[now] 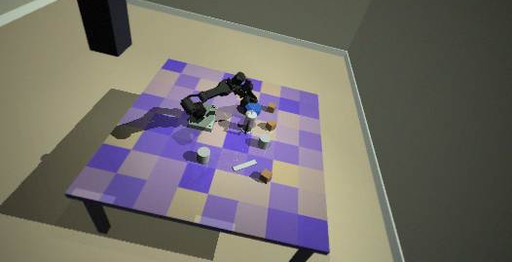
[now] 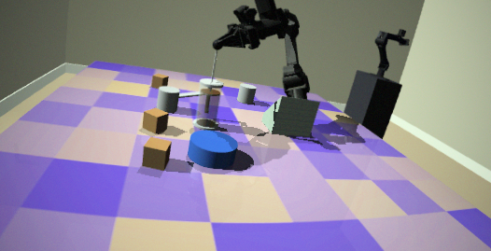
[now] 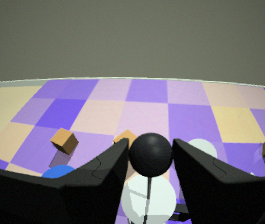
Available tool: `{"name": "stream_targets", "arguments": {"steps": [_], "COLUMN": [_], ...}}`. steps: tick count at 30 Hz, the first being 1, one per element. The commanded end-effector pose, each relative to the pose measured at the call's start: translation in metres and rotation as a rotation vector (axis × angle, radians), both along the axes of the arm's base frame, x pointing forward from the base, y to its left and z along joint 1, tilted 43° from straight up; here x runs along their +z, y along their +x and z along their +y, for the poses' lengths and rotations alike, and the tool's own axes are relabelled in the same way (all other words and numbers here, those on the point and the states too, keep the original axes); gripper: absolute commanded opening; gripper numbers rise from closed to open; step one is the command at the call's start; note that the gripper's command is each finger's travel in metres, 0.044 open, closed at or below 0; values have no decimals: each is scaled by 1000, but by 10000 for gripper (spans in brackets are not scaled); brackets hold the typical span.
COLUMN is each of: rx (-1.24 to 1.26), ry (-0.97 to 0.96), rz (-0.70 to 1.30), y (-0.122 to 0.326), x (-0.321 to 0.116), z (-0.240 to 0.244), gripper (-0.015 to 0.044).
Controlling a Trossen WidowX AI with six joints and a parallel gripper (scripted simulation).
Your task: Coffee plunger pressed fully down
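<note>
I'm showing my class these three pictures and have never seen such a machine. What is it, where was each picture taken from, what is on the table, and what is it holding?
It is a black jointed robot arm bolted to a checked purple-and-beige table. One picture looks down from high up, one from the side at table height, and one from a camera on the arm's wrist. On the table stand a clear glass coffee press, a blue round disc, brown cubes and grey cylinders. Its tool is shut on the black round plunger knob, atop the thin rod.
</note>
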State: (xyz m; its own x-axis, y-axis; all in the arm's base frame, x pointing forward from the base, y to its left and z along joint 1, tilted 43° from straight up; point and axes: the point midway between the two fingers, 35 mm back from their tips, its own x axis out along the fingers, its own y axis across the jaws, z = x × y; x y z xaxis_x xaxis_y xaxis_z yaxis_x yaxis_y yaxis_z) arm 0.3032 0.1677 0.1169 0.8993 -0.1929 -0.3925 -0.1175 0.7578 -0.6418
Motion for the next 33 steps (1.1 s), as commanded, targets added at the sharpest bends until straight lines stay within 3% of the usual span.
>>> {"name": "stream_targets", "arguments": {"steps": [1,33], "rx": [-19,-16], "ry": [-41,-44], "rz": [43,38], "y": [-1,9], "x": [-22,-61], "z": [-16,-50], "gripper": [124,124]}}
